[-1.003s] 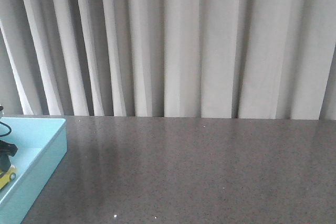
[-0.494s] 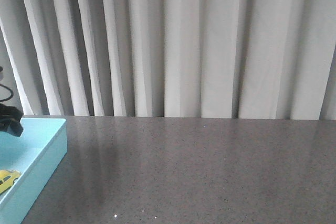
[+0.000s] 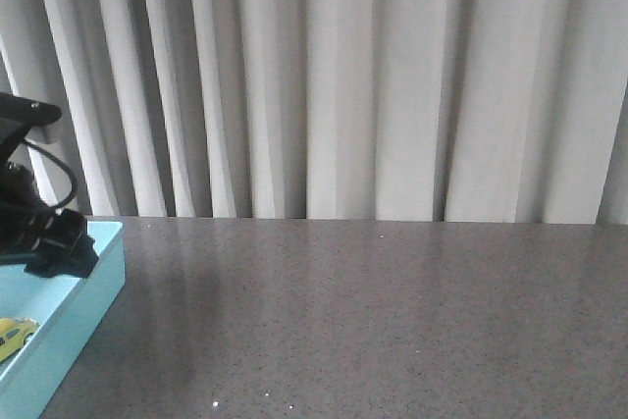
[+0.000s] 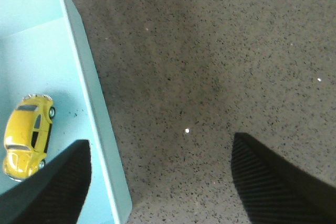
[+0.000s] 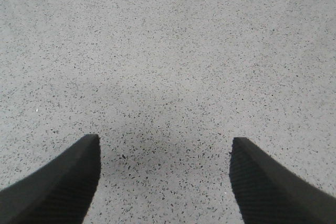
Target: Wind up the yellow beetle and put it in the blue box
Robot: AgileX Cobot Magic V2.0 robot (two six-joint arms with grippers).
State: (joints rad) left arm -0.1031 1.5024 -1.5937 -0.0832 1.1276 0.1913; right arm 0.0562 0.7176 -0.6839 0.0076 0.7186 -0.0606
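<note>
The yellow beetle (image 4: 27, 134) lies on the floor of the light blue box (image 4: 37, 51), close to its right wall; it also shows in the front view (image 3: 14, 336) inside the box (image 3: 83, 303) at the table's left edge. My left gripper (image 4: 160, 153) is open and empty, raised above the box's right wall, one finger over the box and one over the table. In the front view the left gripper (image 3: 54, 247) hangs over the box's far right corner. My right gripper (image 5: 164, 150) is open and empty above bare table, and is out of the front view.
The grey speckled table (image 3: 373, 321) stretches right of the box. White pleated curtains (image 3: 334, 85) hang behind the table's far edge.
One second ago the left gripper was down at the beetle in the box. It has let the beetle go, risen and moved right over the box's wall. The beetle stays in the box.
</note>
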